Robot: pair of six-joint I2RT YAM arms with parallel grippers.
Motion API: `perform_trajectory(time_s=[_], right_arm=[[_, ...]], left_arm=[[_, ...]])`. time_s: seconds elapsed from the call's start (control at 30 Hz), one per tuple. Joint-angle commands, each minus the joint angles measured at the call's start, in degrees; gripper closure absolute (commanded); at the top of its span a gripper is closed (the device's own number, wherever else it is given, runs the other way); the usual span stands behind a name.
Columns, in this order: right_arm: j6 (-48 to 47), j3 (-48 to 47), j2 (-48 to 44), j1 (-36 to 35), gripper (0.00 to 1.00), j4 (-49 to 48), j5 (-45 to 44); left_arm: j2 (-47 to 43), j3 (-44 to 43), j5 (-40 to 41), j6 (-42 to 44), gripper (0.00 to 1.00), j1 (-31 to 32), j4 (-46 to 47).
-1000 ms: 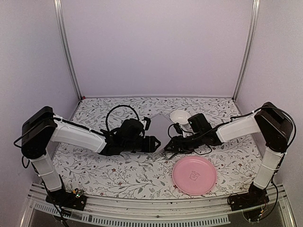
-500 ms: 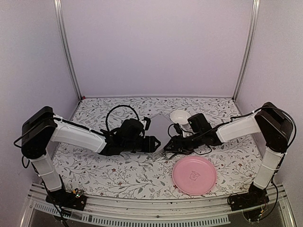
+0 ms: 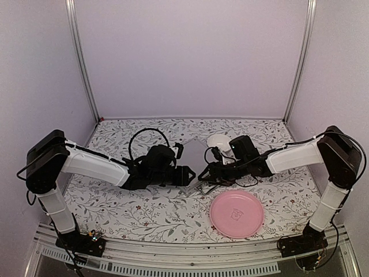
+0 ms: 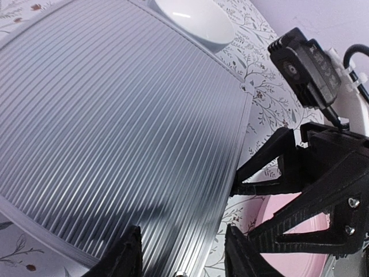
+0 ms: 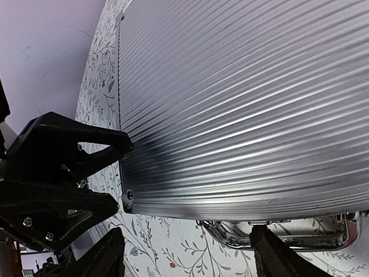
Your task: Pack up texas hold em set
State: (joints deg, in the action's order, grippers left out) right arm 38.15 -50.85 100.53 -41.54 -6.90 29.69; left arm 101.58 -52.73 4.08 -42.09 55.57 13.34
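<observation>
The silver ribbed briefcase [image 3: 195,152] lies closed on the floral table between my two grippers. Its lid fills the left wrist view [image 4: 115,127] and the right wrist view [image 5: 242,98]. The metal handle [image 5: 288,234] sticks out from its near edge. Decks, chips and dice are hidden. My left gripper [image 3: 185,176] is part shut, holding the case's near left edge, its fingers over the lid [image 4: 184,254]. My right gripper [image 3: 203,173] is open and empty at the near right corner, straddling the handle side [image 5: 190,254].
A white bowl [image 3: 219,141] stands just behind the case on the right, under the right arm. A pink plate [image 3: 236,213] lies in front of the right gripper. The two grippers face each other a few centimetres apart. Walls close the back and sides.
My right gripper has risen a little. The left arm and the case have not moved.
</observation>
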Motion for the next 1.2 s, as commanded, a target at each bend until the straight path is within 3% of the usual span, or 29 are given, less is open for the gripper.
perform_trajectory(time_s=[0.0, 0.47, 0.57, 0.7, 0.93, 1.07, 1.17], right_arm=[[0.46, -0.63, -0.95, -0.22, 0.24, -2.41, -1.21], [-1.32, 1.62, -6.25, -0.3, 0.25, 0.55, -4.42], [-2.37, 3.15, -8.76, -0.37, 0.35, 2.89, -6.98], [-3.91, 3.73, -10.13, -1.74, 0.57, 7.29, -12.71], [-4.78, 0.13, -5.52, -4.37, 0.85, 13.68, -21.77], [-4.93, -2.51, -1.47, -5.43, 0.95, 15.34, -23.37], [-4.8, -3.46, 0.08, -5.56, 0.96, 15.25, -24.05]], left_arm=[[1.2, 1.99, -0.41, -0.85, 0.5, -0.42, -7.19], [-0.8, 1.78, -0.22, -0.39, 0.5, -0.46, -7.28], [-1.98, 1.26, -0.26, 0.38, 0.5, -0.46, -7.32], [-3.32, 0.0, -0.02, 1.39, 0.5, -0.46, -8.01], [-2.57, -2.09, 0.88, 3.35, 0.49, -0.46, -10.06], [-1.06, -3.44, 1.51, 4.26, 0.49, -0.44, -12.0], [-0.77, -2.9, 1.61, 3.91, 0.49, -0.46, -11.87]])
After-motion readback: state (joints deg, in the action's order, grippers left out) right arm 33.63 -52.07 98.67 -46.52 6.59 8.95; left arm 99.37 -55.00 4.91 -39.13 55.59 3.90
